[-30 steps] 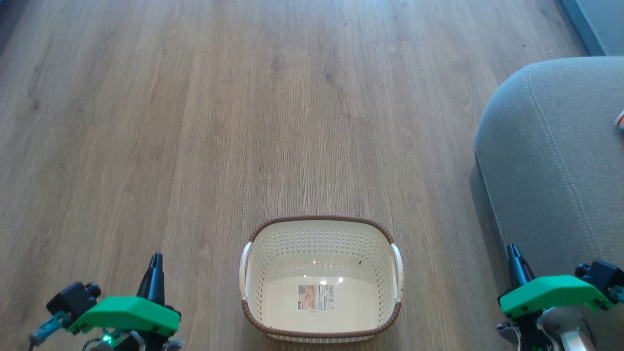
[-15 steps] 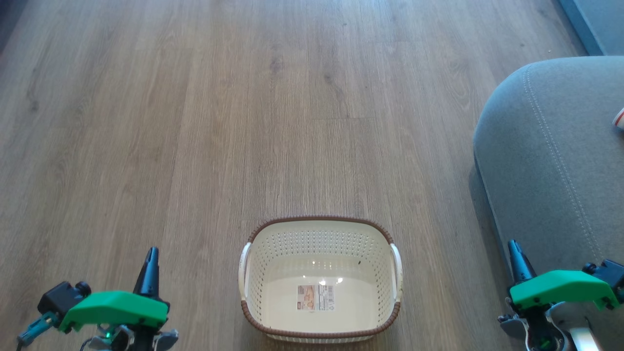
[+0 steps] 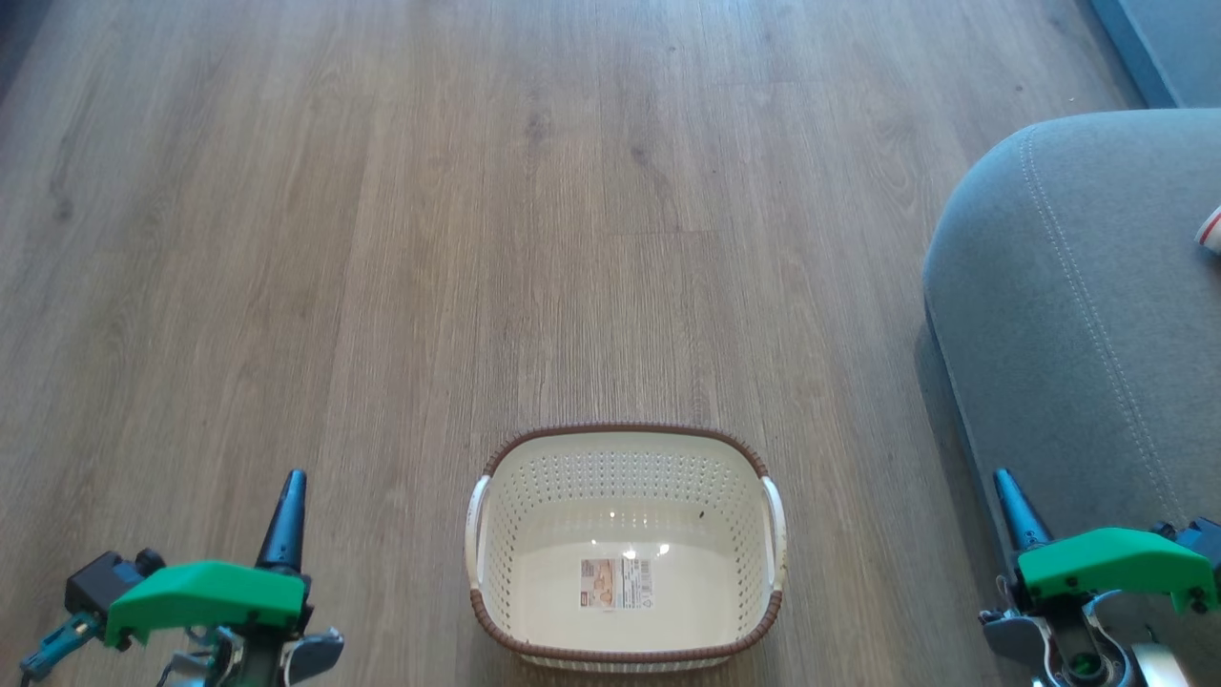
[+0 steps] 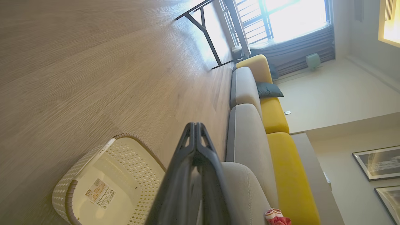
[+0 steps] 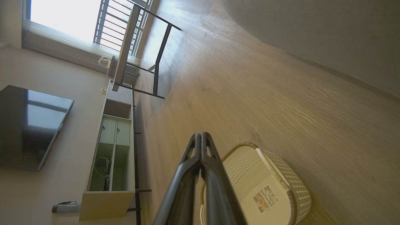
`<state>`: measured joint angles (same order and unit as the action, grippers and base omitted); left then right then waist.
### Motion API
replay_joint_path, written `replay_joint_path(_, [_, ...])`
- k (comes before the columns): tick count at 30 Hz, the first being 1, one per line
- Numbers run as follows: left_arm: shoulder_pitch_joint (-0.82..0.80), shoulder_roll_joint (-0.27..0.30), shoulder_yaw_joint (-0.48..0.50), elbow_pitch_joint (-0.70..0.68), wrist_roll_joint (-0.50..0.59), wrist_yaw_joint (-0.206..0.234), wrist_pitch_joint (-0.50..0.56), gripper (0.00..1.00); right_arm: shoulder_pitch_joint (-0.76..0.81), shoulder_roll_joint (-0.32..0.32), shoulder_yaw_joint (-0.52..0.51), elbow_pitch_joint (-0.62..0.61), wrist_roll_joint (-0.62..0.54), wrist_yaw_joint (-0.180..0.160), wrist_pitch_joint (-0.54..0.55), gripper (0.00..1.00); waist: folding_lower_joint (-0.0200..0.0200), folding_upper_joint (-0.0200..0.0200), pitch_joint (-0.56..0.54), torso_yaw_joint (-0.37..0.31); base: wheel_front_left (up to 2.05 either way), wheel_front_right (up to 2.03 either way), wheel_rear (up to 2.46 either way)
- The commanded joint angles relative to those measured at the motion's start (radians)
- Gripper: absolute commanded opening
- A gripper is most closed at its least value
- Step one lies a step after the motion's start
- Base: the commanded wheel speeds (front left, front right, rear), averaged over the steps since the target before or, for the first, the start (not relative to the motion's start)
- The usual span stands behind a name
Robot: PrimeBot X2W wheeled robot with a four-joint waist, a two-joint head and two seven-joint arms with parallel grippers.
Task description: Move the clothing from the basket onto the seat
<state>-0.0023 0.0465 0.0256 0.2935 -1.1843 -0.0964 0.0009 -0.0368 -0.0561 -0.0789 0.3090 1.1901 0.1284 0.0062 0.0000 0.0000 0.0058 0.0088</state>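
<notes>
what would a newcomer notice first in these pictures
The cream basket stands on the wood floor at the bottom middle of the head view, with nothing in it but a sticker. At the right the grey seat bulges in, with a bit of red and white clothing on it at the picture's edge. The left gripper and right gripper, both shut, flank the basket low down.

left tool (image 4: 196,125) pinched together | basket (image 4: 134,162) holds sticker (image 4: 100,193) | clothing (image 4: 277,219) on seat (image 4: 250,193)
</notes>
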Motion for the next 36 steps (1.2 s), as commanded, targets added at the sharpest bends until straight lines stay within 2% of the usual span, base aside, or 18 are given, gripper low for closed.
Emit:
replay_joint_path(1, [-0.062, 0.003, 0.034, -0.037, -0.030, -0.008, 0.012, 0.00, -0.054, 0.001, 0.006, -0.040, 0.032, 0.002, 0.009, 0.00, 0.0000, 0.0000, 0.000, 0.000, 0.00, 0.00, 0.00])
replay_joint_path(36, [-0.106, 0.004, 0.088, -0.048, -0.422, -0.034, 0.112, 0.00, -0.071, 0.006, -0.035, -0.064, 0.416, 0.002, 0.107, 0.00, 0.0000, 0.0000, -0.003, -0.009, 0.00, 0.00, 0.00])
